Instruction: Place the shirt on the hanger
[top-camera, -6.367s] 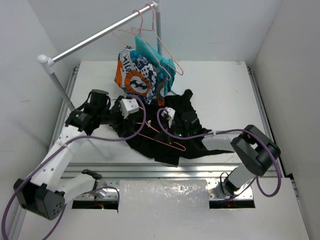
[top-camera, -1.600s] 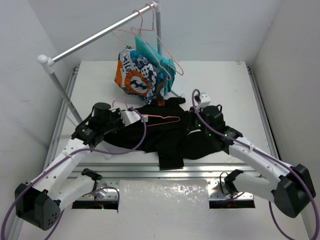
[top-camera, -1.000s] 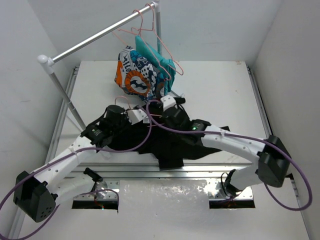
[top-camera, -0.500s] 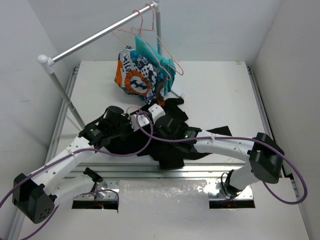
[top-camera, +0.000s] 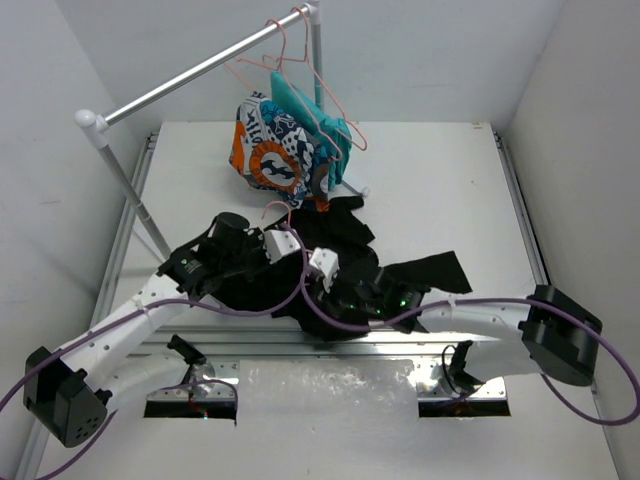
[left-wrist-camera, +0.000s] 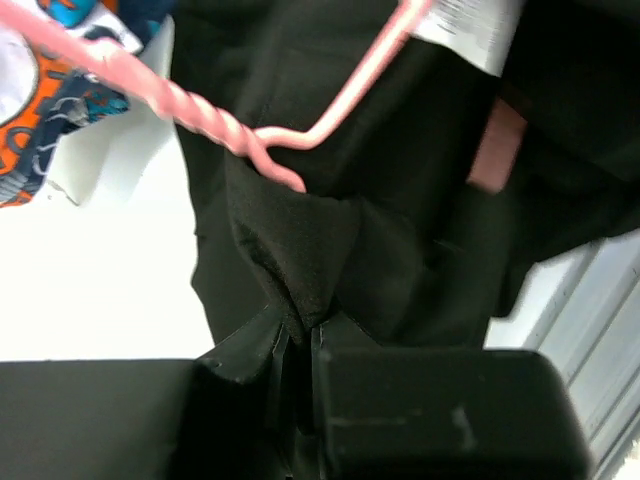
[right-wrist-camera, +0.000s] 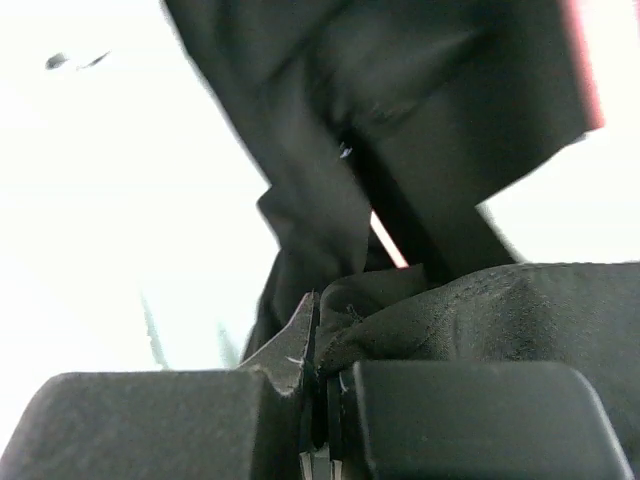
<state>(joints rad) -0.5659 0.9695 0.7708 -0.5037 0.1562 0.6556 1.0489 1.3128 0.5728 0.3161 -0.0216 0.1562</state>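
Observation:
The black shirt (top-camera: 345, 232) lies bunched on the table between my two arms, one flap spread to the right. Only the hook of the pink hanger (top-camera: 268, 210) shows above the cloth in the top view. My left gripper (top-camera: 288, 243) is at the shirt's left part. In the left wrist view the left gripper (left-wrist-camera: 298, 345) is shut on a fold of the shirt (left-wrist-camera: 300, 250), just under the hanger's twisted neck (left-wrist-camera: 180, 100). My right gripper (top-camera: 318, 272) is low over the shirt's near side. In its wrist view the right gripper (right-wrist-camera: 325, 350) pinches the shirt (right-wrist-camera: 450, 300), with the hanger's wire (right-wrist-camera: 388, 240) behind.
A clothes rack's bar (top-camera: 190, 75) crosses the back left, with its leg (top-camera: 140, 215) close to my left arm. An orange-white-blue garment (top-camera: 270, 150), a teal garment (top-camera: 305, 110) and other pink hangers (top-camera: 335, 105) hang there. The table's metal front rail (top-camera: 250, 345) runs along the near edge.
My right gripper has come toward the near edge, pulling black fabric with it; a flap now lies out to the right. The left gripper has stayed nearly in place.

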